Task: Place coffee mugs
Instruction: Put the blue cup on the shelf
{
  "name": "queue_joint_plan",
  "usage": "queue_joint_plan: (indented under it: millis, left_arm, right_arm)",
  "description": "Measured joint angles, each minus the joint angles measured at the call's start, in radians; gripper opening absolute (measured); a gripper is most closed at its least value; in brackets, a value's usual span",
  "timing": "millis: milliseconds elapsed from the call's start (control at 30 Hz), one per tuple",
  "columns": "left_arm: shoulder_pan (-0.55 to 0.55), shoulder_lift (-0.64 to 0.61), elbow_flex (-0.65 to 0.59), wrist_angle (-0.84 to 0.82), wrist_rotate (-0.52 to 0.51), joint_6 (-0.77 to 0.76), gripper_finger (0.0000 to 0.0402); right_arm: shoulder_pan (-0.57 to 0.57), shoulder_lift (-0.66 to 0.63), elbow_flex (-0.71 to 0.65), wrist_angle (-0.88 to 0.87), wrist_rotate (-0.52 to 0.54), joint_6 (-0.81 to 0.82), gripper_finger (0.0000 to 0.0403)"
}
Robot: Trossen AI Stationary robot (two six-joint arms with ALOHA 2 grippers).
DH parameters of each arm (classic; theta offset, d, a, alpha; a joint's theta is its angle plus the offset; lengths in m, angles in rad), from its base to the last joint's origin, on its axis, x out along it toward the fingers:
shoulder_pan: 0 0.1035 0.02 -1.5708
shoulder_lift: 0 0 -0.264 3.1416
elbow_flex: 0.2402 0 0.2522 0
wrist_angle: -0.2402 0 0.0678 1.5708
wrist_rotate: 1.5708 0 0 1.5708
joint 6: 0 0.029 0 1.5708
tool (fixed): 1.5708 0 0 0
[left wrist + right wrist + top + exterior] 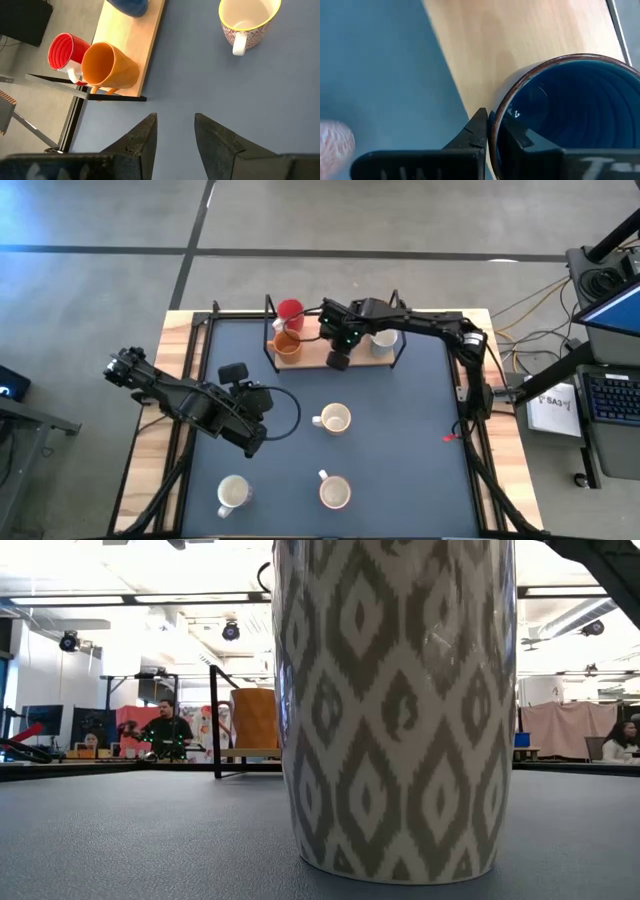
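Observation:
My right gripper (492,122) reaches over the wooden rack base (312,358) at the table's far side and is shut on a blue mug (570,110). A red mug (64,50) and an orange mug (107,67) sit upright at the rack's left end. A white mug (383,343) stands at the rack's right end. My left gripper (175,135) is open over the bare mat, left of the rack, touching nothing. Three cream mugs stand on the mat: one (333,420) mid-table and two (335,492) (232,494) near the front. My right gripper grips the blue mug by its rim (496,107), with one finger inside the cup and one outside against the wall. The fingers come from above, pointing down. The mug stands upright on the wooden base (485,45).
The rack's black wire frame (80,90) rises around the wooden base. A patterned mug (395,710) fills most of the low view. The mat's edges are lined by wooden table borders (160,470). People and desks show in the room beyond.

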Motion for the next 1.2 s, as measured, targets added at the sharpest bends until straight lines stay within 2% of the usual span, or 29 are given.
queue_joint_plan:
  millis: [433,833,1200]
  left_arm:
    - [0.0,0.0,0.0,0.001,0.0,-0.001,0.0114]
    - [0.0,0.0,0.0,0.001,0.0,-0.001,0.0114]
    - [0.0,0.0,0.0,0.002,0.0,-0.001,0.0114]
  right_arm:
    - [-0.073,-0.01,0.0,-0.044,0.004,-0.275,0.0014]
    - [-0.121,-0.01,0.0,-0.024,0.0,-0.36,0.0013]
    - [-0.148,-0.01,0.0,0.02,0.002,-0.365,0.0013]
